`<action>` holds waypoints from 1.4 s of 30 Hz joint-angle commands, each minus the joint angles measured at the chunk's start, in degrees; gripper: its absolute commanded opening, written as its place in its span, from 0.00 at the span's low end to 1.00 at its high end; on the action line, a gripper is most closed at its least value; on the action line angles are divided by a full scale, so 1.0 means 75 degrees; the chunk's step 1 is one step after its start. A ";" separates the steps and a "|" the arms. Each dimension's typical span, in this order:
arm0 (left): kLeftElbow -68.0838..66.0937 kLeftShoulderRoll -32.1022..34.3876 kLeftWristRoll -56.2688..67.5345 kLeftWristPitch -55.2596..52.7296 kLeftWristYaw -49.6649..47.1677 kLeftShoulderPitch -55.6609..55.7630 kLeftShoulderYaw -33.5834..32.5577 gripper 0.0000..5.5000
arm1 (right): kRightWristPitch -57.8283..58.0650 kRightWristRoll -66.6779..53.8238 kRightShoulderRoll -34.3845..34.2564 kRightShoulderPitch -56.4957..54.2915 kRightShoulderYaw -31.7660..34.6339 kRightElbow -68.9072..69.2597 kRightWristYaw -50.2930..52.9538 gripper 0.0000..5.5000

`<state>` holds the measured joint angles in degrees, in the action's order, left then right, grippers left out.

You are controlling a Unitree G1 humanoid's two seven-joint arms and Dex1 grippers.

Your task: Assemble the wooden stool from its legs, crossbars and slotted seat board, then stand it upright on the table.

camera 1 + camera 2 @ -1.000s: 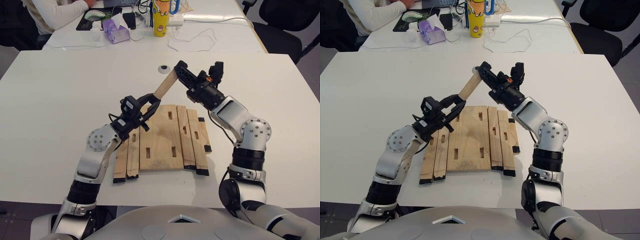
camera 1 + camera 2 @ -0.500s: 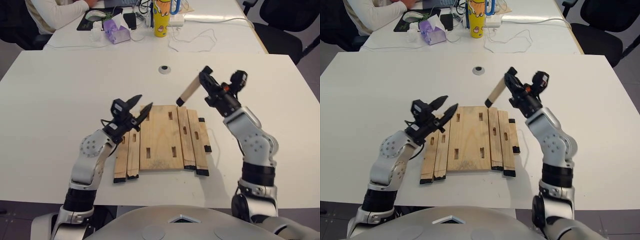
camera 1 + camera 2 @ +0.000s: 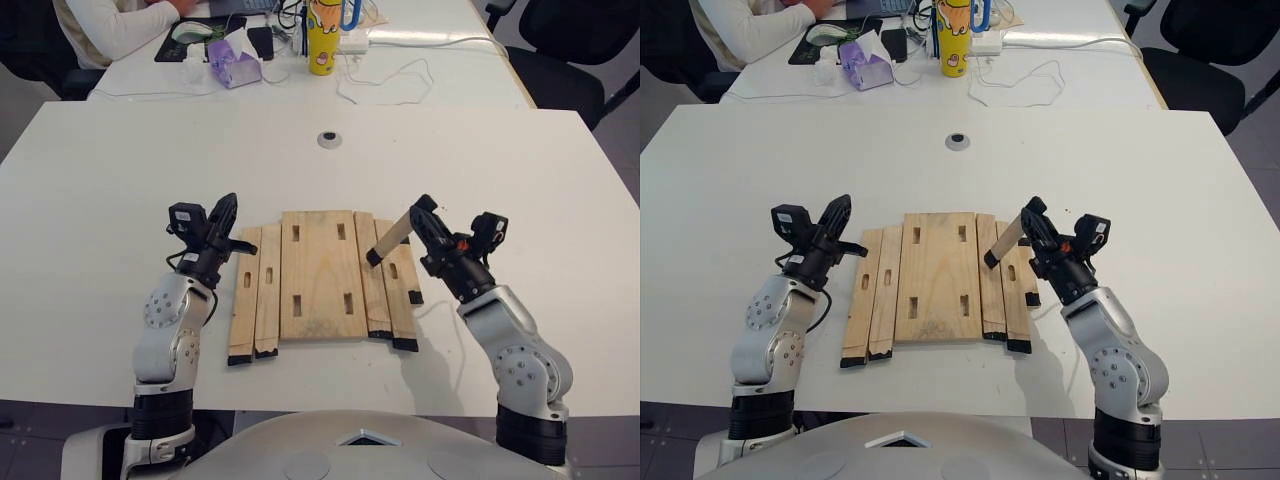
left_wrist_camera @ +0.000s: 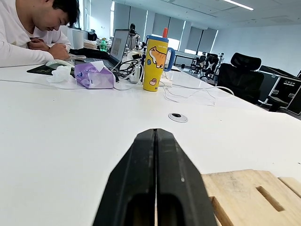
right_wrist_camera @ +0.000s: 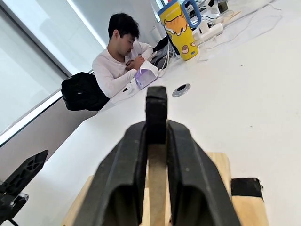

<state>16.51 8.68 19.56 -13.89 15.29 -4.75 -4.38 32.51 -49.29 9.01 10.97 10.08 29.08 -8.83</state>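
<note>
The right gripper (image 3: 424, 215) is clamped on a short wooden bar (image 3: 392, 232), judging by its size one of the crossbars. The two fingers press on the bar's sides near its far, black-capped end. In the right wrist view the wood sits tight between the fingers (image 5: 124, 169), with the black cap standing out past their tips.

The bar is held off the table (image 3: 120, 180) and tilted. Its long axis runs from the gripper down and to the left, and its free black end hangs over the right pair of slats (image 3: 402, 300), just right of the slotted seat board (image 3: 320, 265). The seat board lies flat in the middle of the table with its long axis running near to far, and it has four slots cut in it. Two more slats (image 3: 243, 300) lie flat along its left edge.

All the slots lie left of the right gripper and below it. The two on the board's right half are the closest, and the right arm is the nearer one to them. My judgement is that the bar's free end must swing further left and come more upright before it can meet a slot.

The left gripper (image 3: 226, 210) hangs just left of the left slats. Its fingers (image 4: 155, 155) are pressed together on nothing, and it touches no part.
</note>
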 commanded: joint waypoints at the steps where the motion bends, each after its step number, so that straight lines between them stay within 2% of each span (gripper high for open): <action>1: 0.0027 0.0216 0.0002 -0.0256 0.0019 0.0140 -0.0115 0.00 | -0.0430 0.0430 -0.0308 0.0213 -0.0137 0.0062 0.0135 0.08; 19: -0.0200 0.0764 0.0169 -0.0664 0.0560 0.0735 -0.0318 0.00 | -0.1889 0.1787 -0.1429 0.0591 -0.0485 -0.1018 0.0444 0.08; 28: -0.0082 0.0789 0.0194 -0.0789 0.0569 0.0677 -0.0325 0.00 | -0.1643 0.0962 -0.1712 0.0781 -0.0287 -0.0830 0.0689 0.08; 36: -0.0047 0.0731 0.0164 -0.0764 0.0520 0.0697 -0.0292 0.00 | -0.2175 0.2146 -0.1509 0.0708 -0.0485 -0.1178 0.0846 0.08; 42: -0.0088 0.0730 0.0151 -0.0745 0.0528 0.0767 -0.0296 0.00 | -0.3385 0.3443 -0.1449 0.0565 -0.0853 -0.1728 0.0574 0.08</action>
<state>15.46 14.04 20.74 -19.32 19.31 0.31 -6.76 7.70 -28.13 -2.77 13.73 4.45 19.72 -4.95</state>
